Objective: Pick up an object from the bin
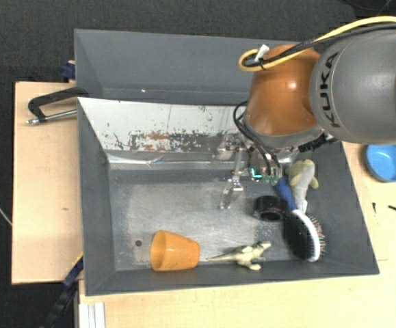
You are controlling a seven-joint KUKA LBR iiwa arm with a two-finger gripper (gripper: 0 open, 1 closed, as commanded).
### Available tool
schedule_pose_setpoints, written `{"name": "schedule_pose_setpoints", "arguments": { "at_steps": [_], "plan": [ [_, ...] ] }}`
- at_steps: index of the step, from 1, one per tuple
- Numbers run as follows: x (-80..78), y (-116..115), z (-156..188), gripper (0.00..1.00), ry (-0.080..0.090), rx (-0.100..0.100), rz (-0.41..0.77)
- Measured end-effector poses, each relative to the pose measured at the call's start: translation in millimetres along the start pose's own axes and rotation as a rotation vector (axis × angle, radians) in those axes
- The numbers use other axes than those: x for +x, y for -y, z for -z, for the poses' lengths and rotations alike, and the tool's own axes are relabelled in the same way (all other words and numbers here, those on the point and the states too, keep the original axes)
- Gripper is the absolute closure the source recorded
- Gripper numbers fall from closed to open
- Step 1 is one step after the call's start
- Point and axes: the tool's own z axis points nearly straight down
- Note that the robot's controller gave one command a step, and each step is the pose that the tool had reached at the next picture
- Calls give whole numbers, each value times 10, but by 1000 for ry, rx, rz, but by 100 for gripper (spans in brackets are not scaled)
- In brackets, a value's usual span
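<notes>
Gripper (232, 191), open or closed I cannot tell, hangs over bare bin floor (170, 207) right of centre, likely because the nearest candidates, a black ring (269, 208) and blue-handled hairbrush (300, 234), lie just right.

Oblique overhead view of bin (95, 183)

The grey arm (362, 80) is cut off by the right edge, and its yellow cable (348, 29) runs out there too. Its orange cover (283, 94) hides the far right corner of the bin (95, 203). A white thing (306, 175) and the upper end of the blue handle of the brush (300, 234) lie partly under the wrist. The pale toy animal (247, 255) is too small to tell its kind. The arm covers part of a blue round thing (387, 164) outside the bin.
</notes>
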Motion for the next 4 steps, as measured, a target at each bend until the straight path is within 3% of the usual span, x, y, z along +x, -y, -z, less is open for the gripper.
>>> {"name": "schedule_pose_setpoints", "arguments": {
  "at_steps": [1,2,3,4],
  "plan": [
    [-204,726,-336,0,8,3,192],
    [735,1508,-721,0,8,2,250],
    [692,1458,-699,100,18,1,257],
    [573,1865,742,100,15,9,607]
  ]
}}
